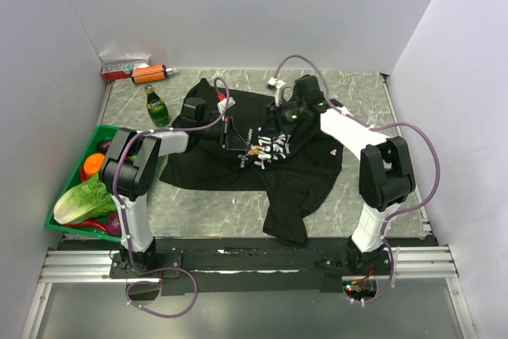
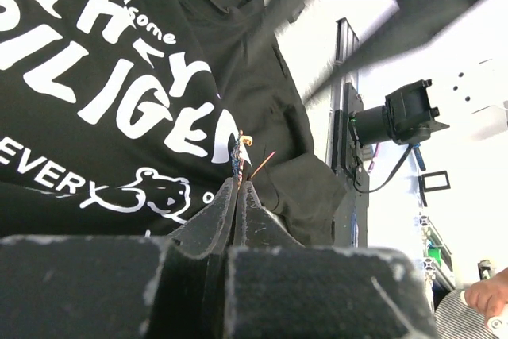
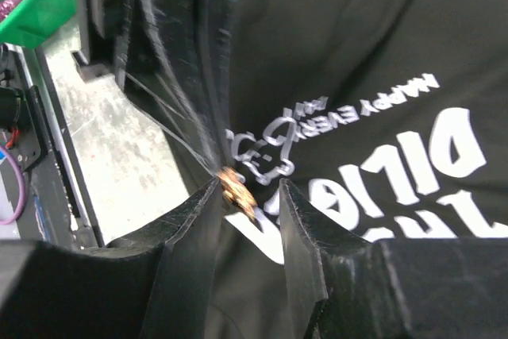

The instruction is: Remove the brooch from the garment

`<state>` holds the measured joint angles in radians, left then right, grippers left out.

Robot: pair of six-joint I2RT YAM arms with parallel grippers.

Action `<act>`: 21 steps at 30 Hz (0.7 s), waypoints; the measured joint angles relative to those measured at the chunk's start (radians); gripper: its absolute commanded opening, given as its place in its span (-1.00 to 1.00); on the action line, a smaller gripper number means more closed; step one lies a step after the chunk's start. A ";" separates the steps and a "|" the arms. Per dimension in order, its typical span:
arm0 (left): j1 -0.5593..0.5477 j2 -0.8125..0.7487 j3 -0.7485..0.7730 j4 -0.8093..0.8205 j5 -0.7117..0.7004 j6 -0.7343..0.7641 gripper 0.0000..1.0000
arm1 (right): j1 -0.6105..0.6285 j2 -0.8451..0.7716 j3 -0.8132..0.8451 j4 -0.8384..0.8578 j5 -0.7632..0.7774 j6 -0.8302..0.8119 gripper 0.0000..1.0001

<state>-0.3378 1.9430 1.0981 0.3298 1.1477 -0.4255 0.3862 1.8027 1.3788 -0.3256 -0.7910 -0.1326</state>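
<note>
- Brooch [image 1: 255, 151]: a small gold piece pinned to the chest of the garment [image 1: 302, 172], at the edge of the white lettering. It sits about mid-desk, between the two arms.
- Nearest the arm bases, one bunched corner of the garment trails toward the near edge of the desk [image 1: 206, 204]. The rest is spread out, rumpled, farther back.
- Left gripper [image 2: 239, 188]: closed to a thin slit. The brooch rises straight out of its tips, apparently nipped between them.
- Right gripper [image 3: 248, 188]: parted to a narrow gap and holding nothing. It points toward the brooch, which lies beyond its fingertips and clear of both fingers.
- In the right wrist view, the left gripper's dark fingers come down right onto the brooch and crowd the space above it. The right arm reaches in across the garment's far side.
- Green crate [image 1: 95, 129]: at the desk's left edge, beside the left arm and well apart from the brooch. It holds a lettuce [image 1: 79, 202], an orange [image 1: 94, 163] and some darker produce.
- Green bottle [image 1: 156, 106]: just beyond the crate and near the garment's left sleeve.
- Farthest back, an orange object [image 1: 152, 73] and a red-and-white box [image 1: 123, 67] lie against the back wall.
</note>
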 measured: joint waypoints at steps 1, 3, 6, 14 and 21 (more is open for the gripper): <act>0.002 0.000 -0.005 0.008 0.002 -0.005 -0.98 | -0.018 0.000 0.002 -0.004 -0.018 -0.015 -0.15; 0.004 0.000 -0.019 0.036 0.008 -0.015 -0.98 | -0.048 0.007 0.008 -0.038 -0.050 -0.046 -0.16; 0.009 0.000 -0.040 0.087 0.008 -0.051 -0.98 | -0.060 0.026 0.018 -0.080 -0.098 -0.093 -0.21; 0.009 -0.016 -0.043 0.055 0.006 0.015 -0.98 | -0.035 0.053 0.020 -0.201 -0.146 -0.217 -0.26; -0.004 -0.036 0.143 -0.354 -0.040 0.449 -0.98 | -0.033 0.053 0.015 -0.288 -0.101 -0.322 -0.17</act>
<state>-0.3420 1.9068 1.2407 -0.0242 1.1072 0.0238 0.3534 1.8561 1.3941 -0.6140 -0.8921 -0.4549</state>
